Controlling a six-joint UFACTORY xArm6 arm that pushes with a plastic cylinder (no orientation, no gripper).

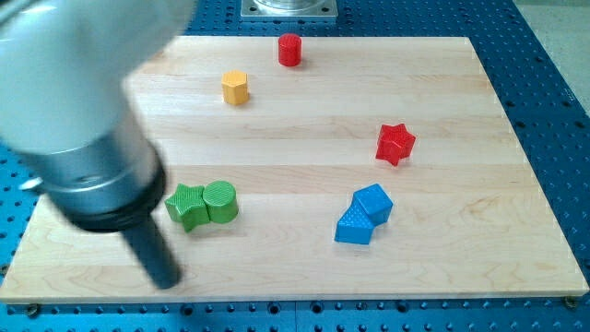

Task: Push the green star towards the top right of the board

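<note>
Progress: none evident. Your green star (186, 207) sits near the board's (304, 267) bottom left corner, touching a green cylinder (221, 201) on its right, far from the top right target. My tip (167, 278) rests just below-left of the star, apart from it. No claw fitted; rod only. Count: two green blocks, two blue blocks (363, 216), one red star (395, 143), one red cylinder (290, 49), one yellow block (236, 88).

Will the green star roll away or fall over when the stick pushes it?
Probably neither. The green star looks low and flat-bottomed with points, so it should slide on the smooth wooden board. It touches the green cylinder, which may get shoved along. My tip sits just below-left of the star.
</note>
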